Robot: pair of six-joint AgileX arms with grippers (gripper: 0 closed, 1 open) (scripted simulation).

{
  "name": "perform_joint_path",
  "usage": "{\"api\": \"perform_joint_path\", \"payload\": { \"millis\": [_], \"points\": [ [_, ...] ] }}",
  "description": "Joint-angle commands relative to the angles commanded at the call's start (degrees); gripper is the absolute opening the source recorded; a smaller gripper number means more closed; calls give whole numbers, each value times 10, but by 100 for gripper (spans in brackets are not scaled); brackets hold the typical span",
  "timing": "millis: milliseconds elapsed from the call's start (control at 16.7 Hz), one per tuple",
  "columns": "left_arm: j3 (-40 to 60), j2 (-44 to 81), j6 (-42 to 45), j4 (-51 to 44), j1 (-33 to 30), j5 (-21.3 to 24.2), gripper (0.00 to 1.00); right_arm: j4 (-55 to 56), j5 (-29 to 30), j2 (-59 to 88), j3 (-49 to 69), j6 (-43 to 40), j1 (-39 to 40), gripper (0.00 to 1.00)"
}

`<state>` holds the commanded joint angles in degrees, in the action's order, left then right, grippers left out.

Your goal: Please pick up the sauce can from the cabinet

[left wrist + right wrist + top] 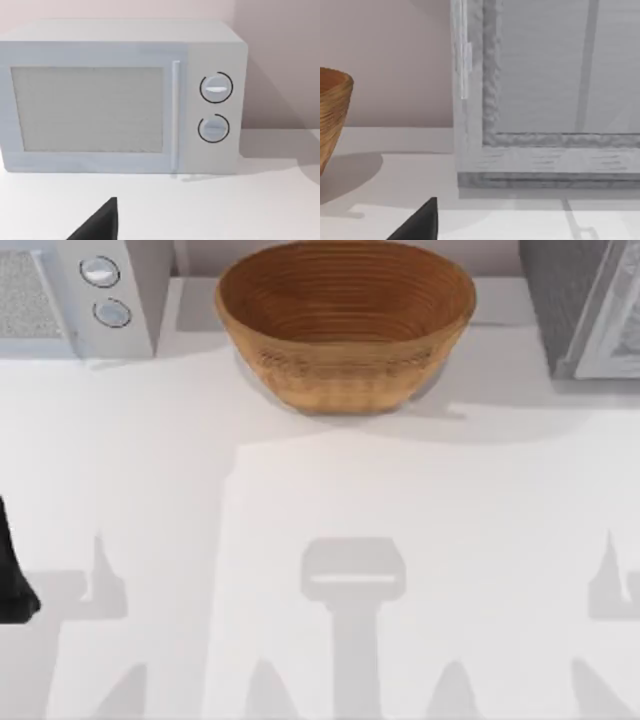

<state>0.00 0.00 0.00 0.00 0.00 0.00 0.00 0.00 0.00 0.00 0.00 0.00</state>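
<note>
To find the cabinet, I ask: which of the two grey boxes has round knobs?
The microwave at the left: two round knobs; the right cabinet has a framed panel.

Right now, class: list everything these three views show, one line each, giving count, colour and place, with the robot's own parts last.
Wicker basket: one, brown, back centre of the table.
Microwave: one, white, two round dials, back left corner.
Cabinet: one, grey, back right corner, front closed.
Table: one, white, under everything.
Sauce can: not visible in these views.
Left arm: one, black, at the table's left edge.
Dark fingertip: one in each wrist view, black.
</note>
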Motion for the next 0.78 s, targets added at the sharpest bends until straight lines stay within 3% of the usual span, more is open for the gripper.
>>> {"api": "perform_joint_path", "payload": {
  "millis": [360, 780],
  "points": [
    [0, 0, 0, 0, 0, 0, 100, -14, 8, 53, 61, 2, 9, 100],
    [0, 0, 0, 0, 0, 0, 100, -91, 44, 296, 370, 5, 41, 100]
  ]
}}
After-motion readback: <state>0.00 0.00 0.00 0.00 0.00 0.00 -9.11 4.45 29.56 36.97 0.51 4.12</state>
